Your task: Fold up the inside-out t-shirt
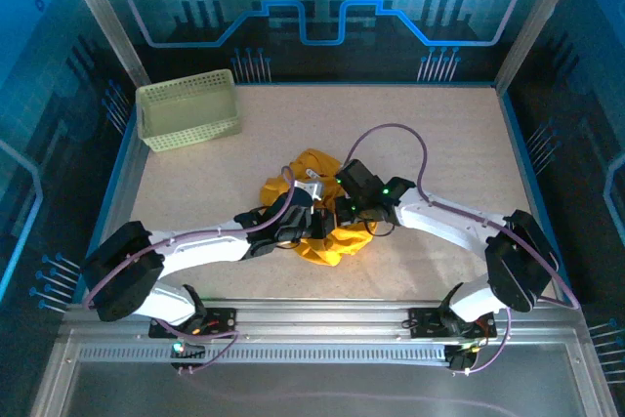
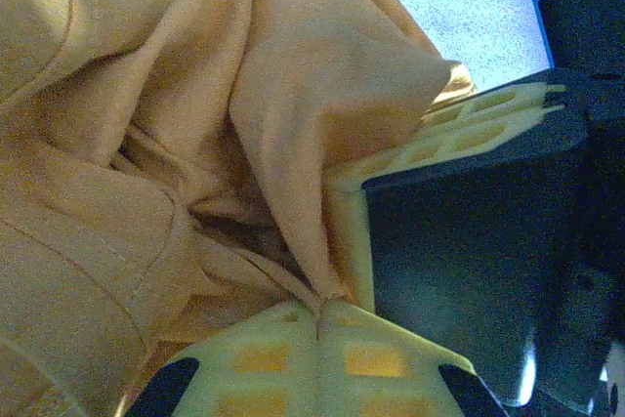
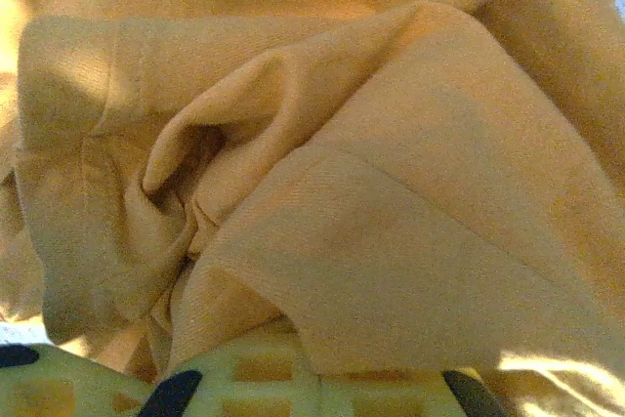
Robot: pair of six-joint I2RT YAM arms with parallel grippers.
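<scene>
At table centre, top view: inside-out t-shirt (image 1: 314, 165), crumpled in a heap on the table (image 1: 439, 134); green basket (image 1: 188, 114) well apart, at the far left corner.
Left wrist view: left gripper (image 2: 317, 317) closed, pinching a fold of the t-shirt between its pale pads.
Right wrist view: right gripper (image 3: 293, 347) closed, with t-shirt cloth running down into its jaws and folds and a stitched hem above.

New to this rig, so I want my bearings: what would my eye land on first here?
A crumpled mustard-yellow t-shirt lies bunched at the centre, with the left gripper and right gripper both shut in its folds. A pale green basket sits at the far left corner.
</scene>
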